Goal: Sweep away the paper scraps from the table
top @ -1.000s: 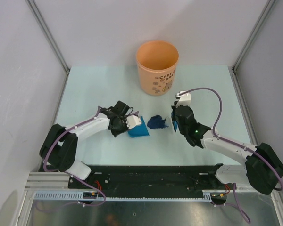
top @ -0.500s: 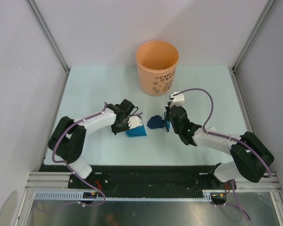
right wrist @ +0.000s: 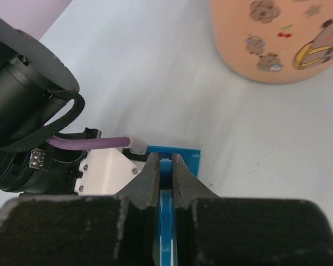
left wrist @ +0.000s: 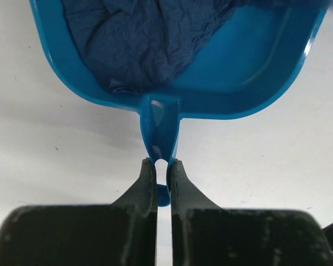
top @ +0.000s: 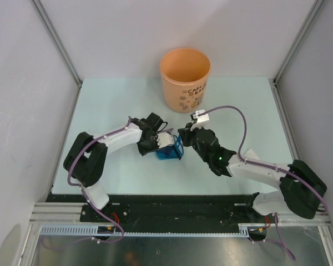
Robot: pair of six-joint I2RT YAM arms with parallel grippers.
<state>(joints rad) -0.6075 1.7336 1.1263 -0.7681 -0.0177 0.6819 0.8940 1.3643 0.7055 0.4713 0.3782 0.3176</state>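
Left wrist view: the left gripper point(left wrist: 160, 163) is pinching the dustpan point(left wrist: 255, 61) by its handle, jaws closed tight on it.
A crumpled dark blue paper scrap point(left wrist: 139, 39) is lying inside the dustpan, which is resting on the table point(top: 111, 100) in front of the orange bucket point(top: 185, 77). The right gripper point(right wrist: 165, 160) is clamping a thin blue brush point(right wrist: 166, 210), holding it right at the dustpan's open edge.

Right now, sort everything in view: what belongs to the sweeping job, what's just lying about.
Job: blue paper scrap, inside the dustpan; dustpan in left tool; blue brush in right tool; table; orange bucket, likely the bin.
Not the job: grey walls; front rail.
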